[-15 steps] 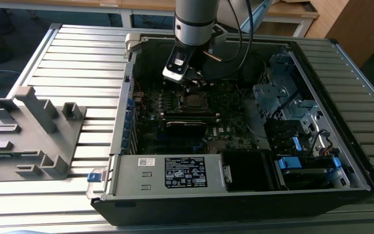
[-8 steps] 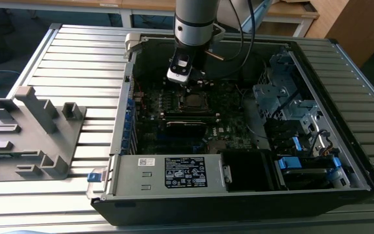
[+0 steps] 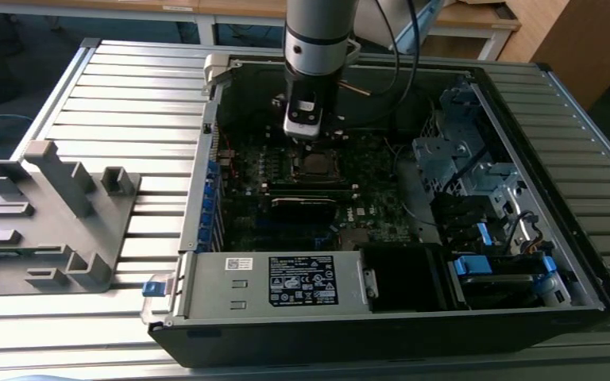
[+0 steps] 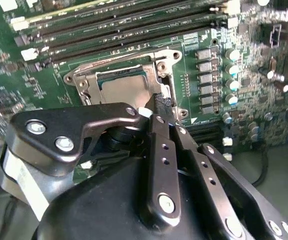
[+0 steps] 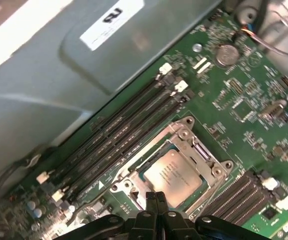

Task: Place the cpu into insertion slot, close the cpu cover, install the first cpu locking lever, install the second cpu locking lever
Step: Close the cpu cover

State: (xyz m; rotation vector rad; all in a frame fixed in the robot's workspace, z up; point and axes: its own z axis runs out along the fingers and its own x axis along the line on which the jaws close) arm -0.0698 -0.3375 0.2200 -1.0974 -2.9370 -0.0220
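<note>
On the slatted counter the open computer case lay on its side, so that its motherboard faced up and could be reached from above. Over the far half of the board the arm stood nearly upright, a pose I judged chosen to pass down between the case walls.

At the exterior view's left a grey plastic fixture sat on the counter, well apart from the case. Inside, the power supply filled the near edge and the drive cages the exterior view's right; neither crowded the socket. The memory slots ran just beside it and looked the closest obstruction.

The cpu cover lay flat on the socket, its window framing the cpu, which sat in the slot with its metal top up. The tool had its fingers pressed together with nothing seen between them, its tip at the socket's edge just beside the cover. Whether it touched a lever I could not tell.
</note>
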